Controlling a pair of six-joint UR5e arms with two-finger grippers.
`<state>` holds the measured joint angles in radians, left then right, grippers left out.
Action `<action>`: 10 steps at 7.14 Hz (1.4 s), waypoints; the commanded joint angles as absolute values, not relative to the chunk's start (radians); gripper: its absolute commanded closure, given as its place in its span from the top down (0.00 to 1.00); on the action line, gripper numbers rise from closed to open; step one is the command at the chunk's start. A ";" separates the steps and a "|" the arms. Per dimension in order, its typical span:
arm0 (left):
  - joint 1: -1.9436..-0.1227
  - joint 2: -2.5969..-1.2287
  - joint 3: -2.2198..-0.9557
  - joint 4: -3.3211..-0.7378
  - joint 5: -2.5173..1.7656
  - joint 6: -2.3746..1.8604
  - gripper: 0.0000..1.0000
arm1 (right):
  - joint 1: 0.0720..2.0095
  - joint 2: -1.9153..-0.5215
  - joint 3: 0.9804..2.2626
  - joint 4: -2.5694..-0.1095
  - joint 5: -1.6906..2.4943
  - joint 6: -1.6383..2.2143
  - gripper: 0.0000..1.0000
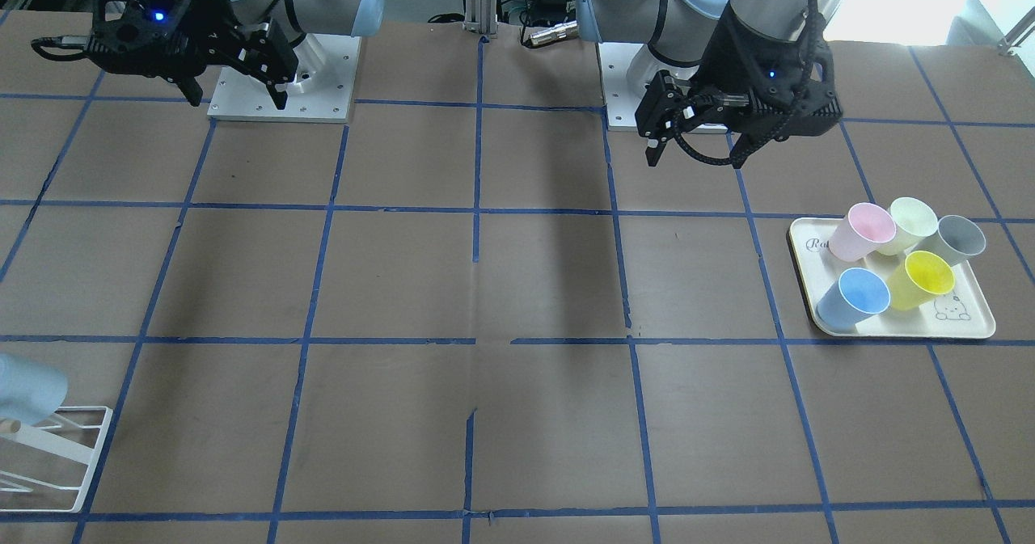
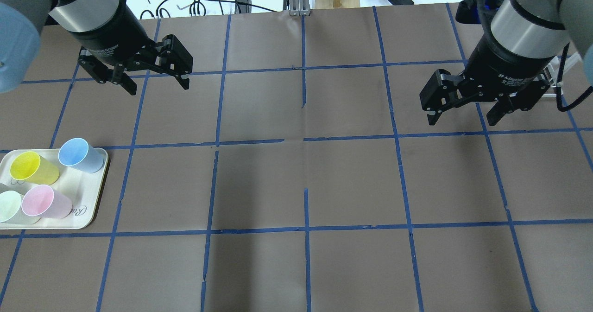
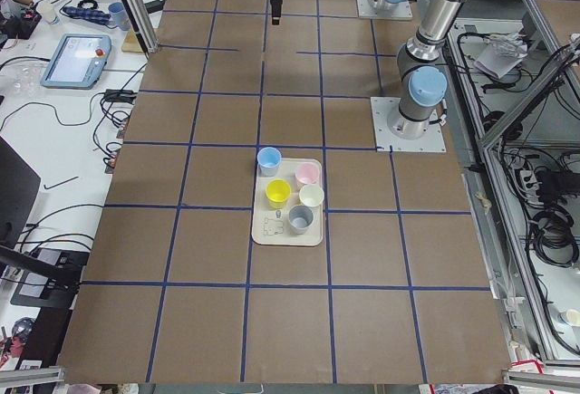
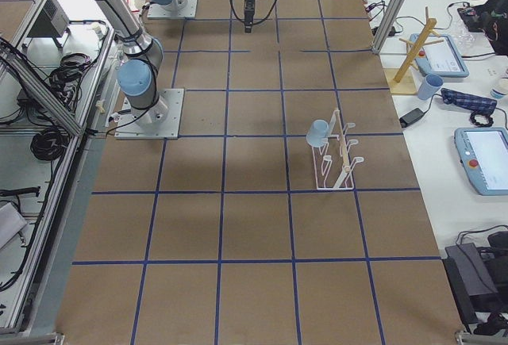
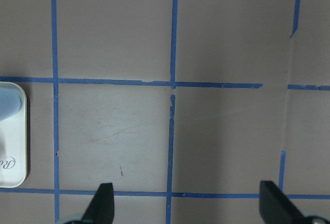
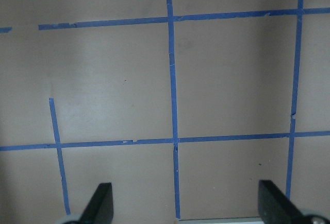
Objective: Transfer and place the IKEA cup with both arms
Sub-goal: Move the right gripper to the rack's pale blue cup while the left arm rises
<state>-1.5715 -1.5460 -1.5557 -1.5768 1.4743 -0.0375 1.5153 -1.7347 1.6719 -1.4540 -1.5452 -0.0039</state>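
Note:
The pale icy-blue IKEA cup [image 1: 28, 390] hangs tilted on a white wire rack [image 1: 81, 455] on the table on my right side. It also shows in the exterior right view [image 4: 319, 132]. My right gripper [image 2: 462, 119] is open and empty, high above the table and well short of the rack. My left gripper [image 2: 158, 88] is open and empty, above bare table behind the tray [image 2: 88, 219]. In both wrist views the fingertips [image 5: 103, 206] [image 6: 103, 206] stand wide apart over brown paper.
The cream tray [image 1: 906, 332] on my left side holds a periwinkle-blue cup [image 1: 857, 297], a yellow cup [image 1: 922, 279], a pink cup [image 1: 863, 233], a pale green cup [image 1: 910, 222] and a grey cup [image 1: 958, 238]. Blue tape lines grid the brown table.

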 commanded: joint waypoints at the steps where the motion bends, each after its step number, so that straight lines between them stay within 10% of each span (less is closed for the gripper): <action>1: -1.554 -1.551 -1.568 -1.595 1.170 -0.081 1.00 | 1.424 -1.727 1.666 -1.474 -1.546 -0.070 1.00; 10: -1.508 -1.574 -1.789 -1.376 0.448 -0.504 1.00 | 1.152 -1.372 1.657 -2.012 -1.563 -0.587 1.00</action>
